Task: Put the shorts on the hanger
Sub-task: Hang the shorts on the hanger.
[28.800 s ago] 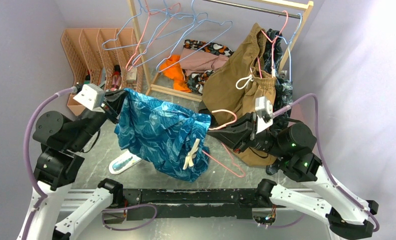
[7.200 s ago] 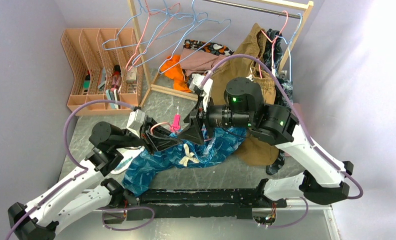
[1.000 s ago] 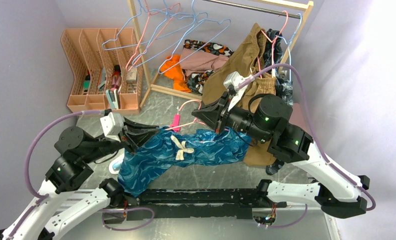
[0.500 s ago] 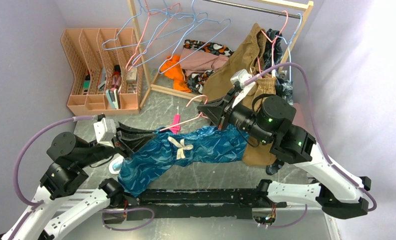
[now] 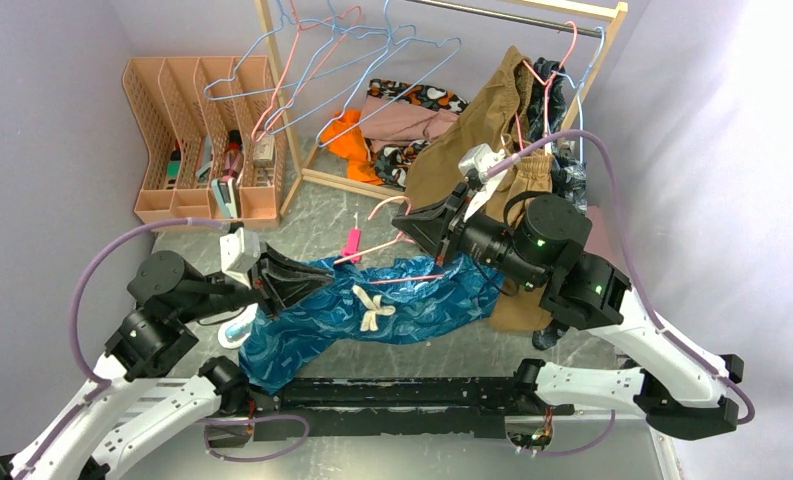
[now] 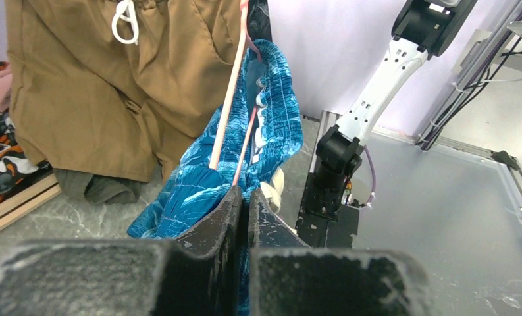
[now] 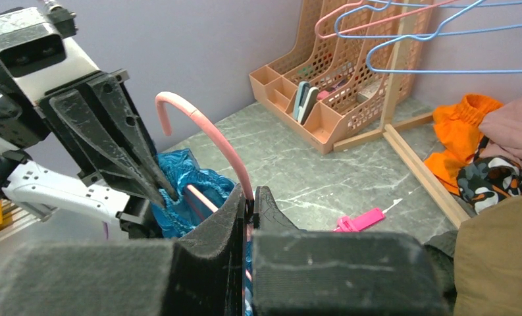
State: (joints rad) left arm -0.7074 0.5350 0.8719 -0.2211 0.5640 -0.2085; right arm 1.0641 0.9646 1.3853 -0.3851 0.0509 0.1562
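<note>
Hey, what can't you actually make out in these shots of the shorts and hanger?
- Right wrist view: the hanger below its neck, hidden by the closed right pincer.
- Top view: the hanger's lower bar, partly hidden by the shorts; threaded or not is unclear.
- Left wrist view: whether the left pincer grips fabric alone or wire too; its own tips cover the contact.

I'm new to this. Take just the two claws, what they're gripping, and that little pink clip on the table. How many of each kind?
Black two-finger claws: 2 (left claw, right claw)
Teal-blue leaf-print fabric shorts: 1
Thin pink wire hanger: 1
Small bright-pink clip: 1
Total: 5
</note>
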